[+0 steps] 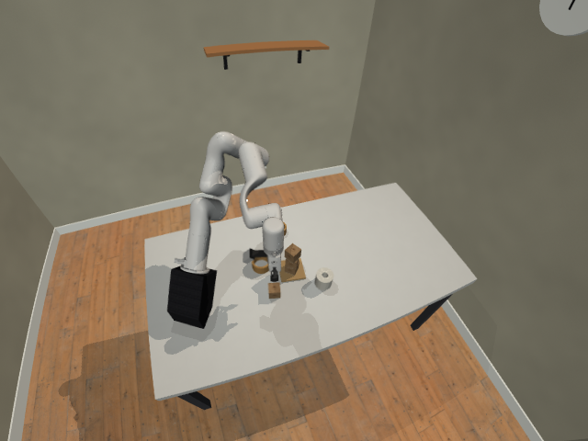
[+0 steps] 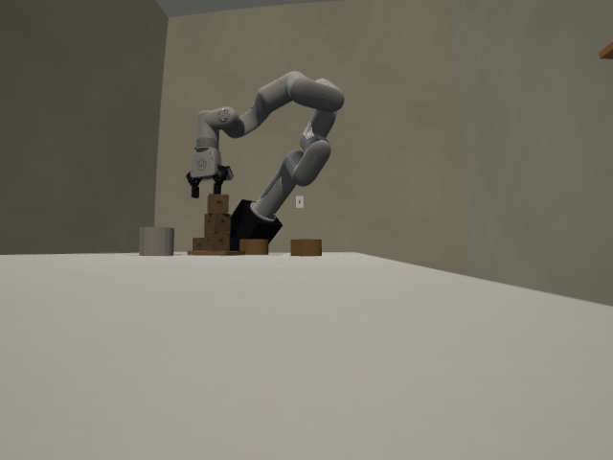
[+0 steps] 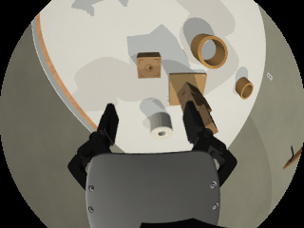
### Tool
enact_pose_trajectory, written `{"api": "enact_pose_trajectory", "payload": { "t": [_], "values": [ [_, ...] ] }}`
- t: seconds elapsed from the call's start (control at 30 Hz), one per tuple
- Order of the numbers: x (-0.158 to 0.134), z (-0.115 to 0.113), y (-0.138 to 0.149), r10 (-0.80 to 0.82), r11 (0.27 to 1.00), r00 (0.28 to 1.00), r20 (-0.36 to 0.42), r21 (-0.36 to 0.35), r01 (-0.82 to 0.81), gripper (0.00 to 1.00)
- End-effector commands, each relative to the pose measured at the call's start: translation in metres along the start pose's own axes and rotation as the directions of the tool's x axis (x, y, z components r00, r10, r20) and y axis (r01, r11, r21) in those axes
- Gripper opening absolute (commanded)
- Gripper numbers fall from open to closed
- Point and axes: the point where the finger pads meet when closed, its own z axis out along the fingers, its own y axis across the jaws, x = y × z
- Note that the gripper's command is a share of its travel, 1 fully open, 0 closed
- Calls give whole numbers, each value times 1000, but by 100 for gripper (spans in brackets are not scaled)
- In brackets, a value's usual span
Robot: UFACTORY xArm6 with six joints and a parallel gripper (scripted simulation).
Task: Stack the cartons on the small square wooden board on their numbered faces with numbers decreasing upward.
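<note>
Three brown cartons stand in a column (image 1: pixel 291 260) on the small wooden board (image 1: pixel 292 276); the column also shows in the exterior view (image 2: pixel 216 222) and in the wrist view (image 3: pixel 190 91). The cartons look slightly twisted against each other. A fourth carton (image 1: pixel 274 290) stands on the table off the board, in front of the column; in the wrist view (image 3: pixel 148 65) its top face shows a small mark. My gripper (image 2: pixel 205 188) is open and empty. It hangs level with the top of the column, beside it and above the loose carton; its fingers also show in the wrist view (image 3: pixel 150 114).
A white paper roll (image 1: pixel 324 278) stands right of the board. A brown tape ring (image 1: pixel 259 267) lies left of the board, and another ring (image 3: pixel 243 86) lies behind it. The black arm base (image 1: pixel 189 296) is at the table's left.
</note>
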Motion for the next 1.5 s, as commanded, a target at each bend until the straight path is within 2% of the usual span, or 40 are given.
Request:
{"api": "enact_pose_trajectory", "payload": {
  "t": [0.0, 1.47],
  "values": [
    [-1, 4, -1, -1, 1000, 1000, 2, 2, 1, 100],
    [-2, 63, 0, -2, 1000, 1000, 4, 0, 2, 100]
  ]
}}
